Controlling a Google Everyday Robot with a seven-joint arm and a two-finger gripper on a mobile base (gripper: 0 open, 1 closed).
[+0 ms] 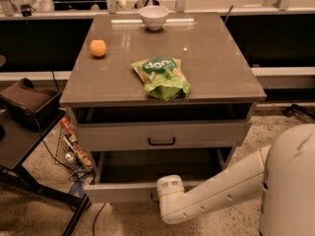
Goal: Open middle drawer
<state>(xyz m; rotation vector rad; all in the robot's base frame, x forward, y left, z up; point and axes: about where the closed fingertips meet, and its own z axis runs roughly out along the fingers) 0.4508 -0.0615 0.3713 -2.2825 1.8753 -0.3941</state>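
Note:
The middle drawer is the lower one in view. It stands pulled out from the cabinet, and its dark inside shows behind its pale front. My gripper is at the centre of that front, behind the white wrist housing, which hides the handle there. My white arm reaches in from the lower right. Above it is the slimmer drawer, with a black bar handle in plain view.
On the cabinet top lie a green snack bag, an orange and a white bowl. A dark low stand and a wire basket are at the left, with cables on the floor.

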